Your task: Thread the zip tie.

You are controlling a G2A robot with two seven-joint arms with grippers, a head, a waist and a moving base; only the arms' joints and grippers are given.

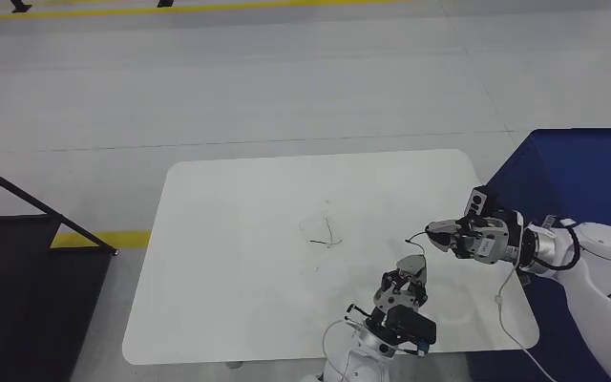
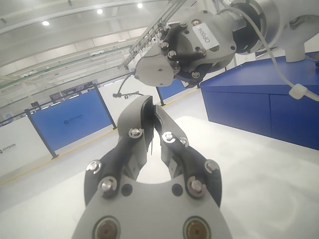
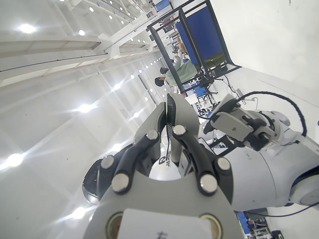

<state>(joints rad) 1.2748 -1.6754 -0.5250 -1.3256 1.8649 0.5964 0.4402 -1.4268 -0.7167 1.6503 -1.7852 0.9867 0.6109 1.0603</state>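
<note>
White table (image 1: 239,286) on a pale hall floor, with a blue cabinet (image 1: 563,181) beside its right edge. The right gripper (image 1: 436,234), above the table's right side, had its fingers pressed together on a black zip tie (image 1: 412,237) whose free end curved out toward the left gripper (image 1: 412,270). The left gripper, near it, pinched a thin black strip (image 2: 151,145); whether this belonged to the same tie could not be told. Thin wiry pieces (image 1: 325,232) lay near the table's middle.
</note>
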